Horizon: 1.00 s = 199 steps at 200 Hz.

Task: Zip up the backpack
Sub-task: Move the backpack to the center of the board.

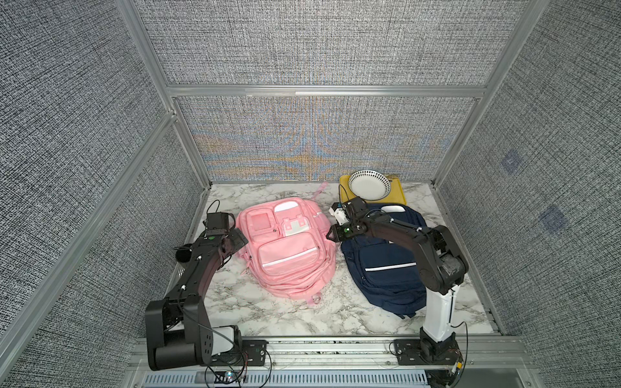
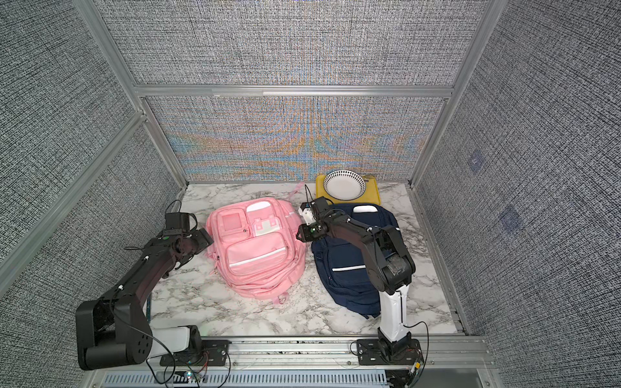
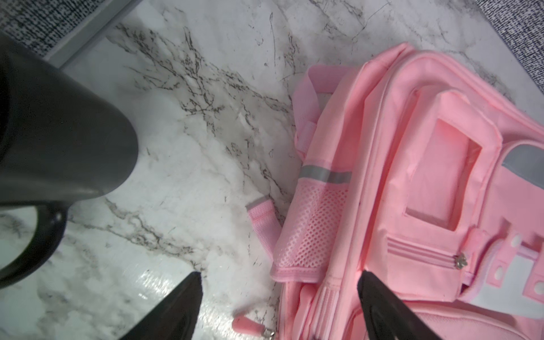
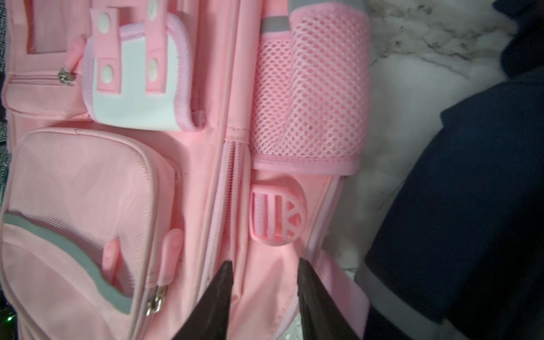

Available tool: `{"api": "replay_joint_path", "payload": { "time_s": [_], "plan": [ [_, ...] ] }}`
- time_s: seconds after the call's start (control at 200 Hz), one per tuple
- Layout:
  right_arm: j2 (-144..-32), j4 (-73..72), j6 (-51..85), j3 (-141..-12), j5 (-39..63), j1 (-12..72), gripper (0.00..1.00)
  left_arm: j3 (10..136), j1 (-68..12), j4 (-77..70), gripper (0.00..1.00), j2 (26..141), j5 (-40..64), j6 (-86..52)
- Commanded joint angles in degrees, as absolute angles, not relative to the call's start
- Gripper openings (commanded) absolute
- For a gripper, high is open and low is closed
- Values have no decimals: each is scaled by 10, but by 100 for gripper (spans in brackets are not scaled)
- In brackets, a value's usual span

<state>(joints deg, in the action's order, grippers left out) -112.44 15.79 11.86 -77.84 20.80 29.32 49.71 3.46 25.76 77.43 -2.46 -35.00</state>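
**Claw (image 4: 265,265) parted over the pink backpack (image 4: 88,182)**

Its two dark fingers (image 4: 217,297) stand apart above the backpack's side, with only pink fabric showing between them. Just past the tips lie a round buckle (image 4: 278,216) and a zipper (image 4: 232,176), and beyond those a mesh pocket (image 4: 309,97). A navy bag (image 4: 471,206) lies beside the backpack on the marble worktop (image 4: 426,53).

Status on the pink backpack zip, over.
Left gripper open at mesh pocket of pink backpack. Right gripper open over side zipper, nothing held. Navy backpack close alongside, under right arm.
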Motion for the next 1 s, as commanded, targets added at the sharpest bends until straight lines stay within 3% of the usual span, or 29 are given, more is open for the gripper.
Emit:
{"api": "replay_joint_path", "payload": {
  "time_s": [0.0,0.38,0.45,0.606,0.756,0.911,0.991],
  "plan": [
    [-1106,150,138,-774,193,304,41,497,42,215,83,795,-6,-345],
    [-1047,65,207,-662,215,340,41,460,55,90,72,865,46,-378],
    [-1041,54,216,-640,216,342,41,456,56,80,65,873,45,-383],
    [-1038,35,230,-617,215,345,41,439,57,47,36,882,53,-393],
    [-1050,17,245,-613,216,348,41,426,57,28,14,867,71,-400],
    [-1072,1,254,-620,211,345,41,412,57,31,2,825,97,-405],
    [-1090,-1,250,-637,211,334,41,398,56,32,0,798,112,-415]
  ]
}}
